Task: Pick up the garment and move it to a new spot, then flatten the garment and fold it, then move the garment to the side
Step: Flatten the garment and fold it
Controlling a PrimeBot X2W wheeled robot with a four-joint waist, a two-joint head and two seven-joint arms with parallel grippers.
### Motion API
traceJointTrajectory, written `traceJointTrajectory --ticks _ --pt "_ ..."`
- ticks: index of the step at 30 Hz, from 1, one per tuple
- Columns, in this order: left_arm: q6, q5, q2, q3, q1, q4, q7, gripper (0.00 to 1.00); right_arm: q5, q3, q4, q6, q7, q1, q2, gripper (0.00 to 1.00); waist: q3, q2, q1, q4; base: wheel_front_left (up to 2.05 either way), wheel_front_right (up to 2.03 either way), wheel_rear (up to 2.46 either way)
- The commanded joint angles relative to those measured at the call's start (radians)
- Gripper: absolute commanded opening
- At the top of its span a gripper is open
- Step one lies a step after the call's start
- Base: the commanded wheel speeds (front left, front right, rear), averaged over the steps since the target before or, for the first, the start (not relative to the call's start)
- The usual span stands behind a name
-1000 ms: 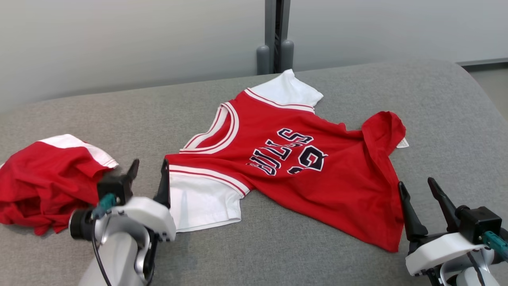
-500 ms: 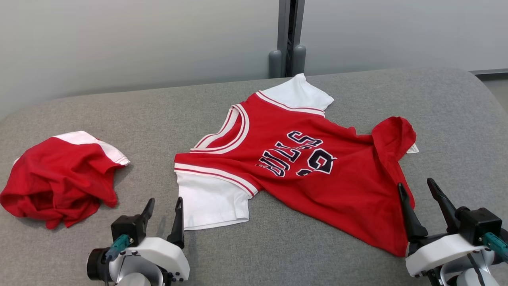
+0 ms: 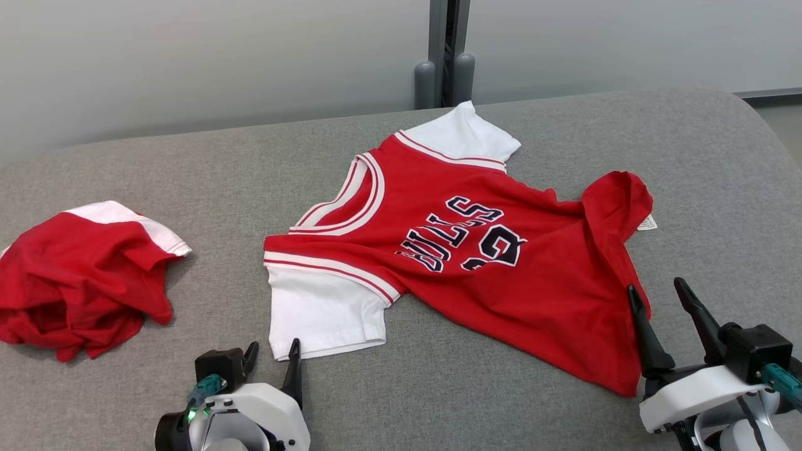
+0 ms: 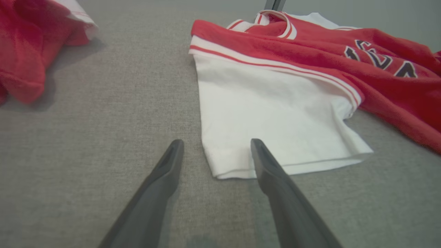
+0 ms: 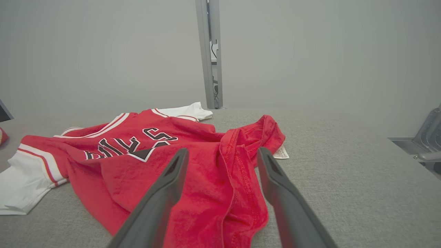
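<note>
The garment (image 3: 532,294) is a red jersey with white sleeves and dark lettering, spread face up on the grey padded table (image 3: 188,169). Its far right hem corner is folded over, showing a white label (image 3: 647,222). My left gripper (image 3: 274,346) is open just in front of the near white sleeve (image 3: 322,310); in the left wrist view the left gripper (image 4: 217,142) straddles the sleeve's (image 4: 268,113) near corner without gripping it. My right gripper (image 3: 656,286) is open at the near right hem; the right wrist view shows the right gripper (image 5: 223,150) over the rumpled red hem (image 5: 120,162).
A second red and white garment (image 3: 81,282) lies crumpled at the table's left, also in the left wrist view as a red heap (image 4: 24,44). A grey post (image 3: 445,50) stands behind the table's far edge. The table's edge curves away at the right.
My left gripper has drawn back from beside the white sleeve's shoulder to just in front of the sleeve's cuff, staying open. The right gripper has not moved. The head camera shifted slightly.
</note>
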Motion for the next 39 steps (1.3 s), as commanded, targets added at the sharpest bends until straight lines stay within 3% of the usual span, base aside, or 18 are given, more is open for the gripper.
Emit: traceJointTrajectory --ticks 1,11,12,13,14,22,30,39 --pt "0.003 -0.027 0.005 -0.014 -0.025 0.025 -0.001 1.00 -0.006 -0.003 0.002 0.000 -0.005 -0.013 0.000 1.00 0.005 0.0000 0.0000 -0.003 0.00 0.00 0.00" --pt "-0.010 -0.087 0.005 -0.088 -0.067 0.092 0.000 1.00 -0.018 -0.018 0.005 0.000 -0.005 -0.016 0.002 1.00 0.017 0.0000 0.0000 0.001 0.00 0.00 0.00" --pt "-0.009 -0.090 0.005 -0.093 -0.071 0.097 0.000 0.80 -0.018 -0.019 0.005 0.000 -0.005 -0.017 0.003 1.00 0.018 0.0000 0.0000 0.002 0.00 0.00 0.00" --pt "-0.006 -0.091 0.004 -0.101 -0.079 0.098 0.000 0.12 -0.019 -0.020 0.007 0.000 -0.005 -0.016 0.003 1.00 0.019 0.0000 0.0000 0.004 0.00 0.00 0.00" --pt "-0.008 -0.093 0.004 -0.102 -0.080 0.096 0.000 0.00 -0.019 -0.020 0.008 0.000 -0.005 -0.016 0.003 1.00 0.019 0.0000 0.0000 0.004 0.00 0.00 0.00" --pt "0.017 -0.033 0.005 -0.024 -0.061 -0.017 -0.001 0.00 -0.006 -0.073 0.046 0.000 -0.005 0.032 0.024 1.00 0.018 0.0000 0.0000 0.002 0.00 0.00 0.00" --pt "0.027 0.029 0.005 0.059 -0.024 -0.149 -0.001 0.00 0.052 -0.031 0.133 0.000 -0.005 0.083 0.047 1.00 0.023 0.0000 0.0000 -0.007 0.00 0.00 0.00" --pt "0.028 0.047 0.005 0.068 0.002 -0.176 -0.001 0.00 0.158 -0.015 0.228 0.000 -0.005 0.065 0.069 1.00 0.018 0.0000 0.0000 -0.010 0.00 0.00 0.00"
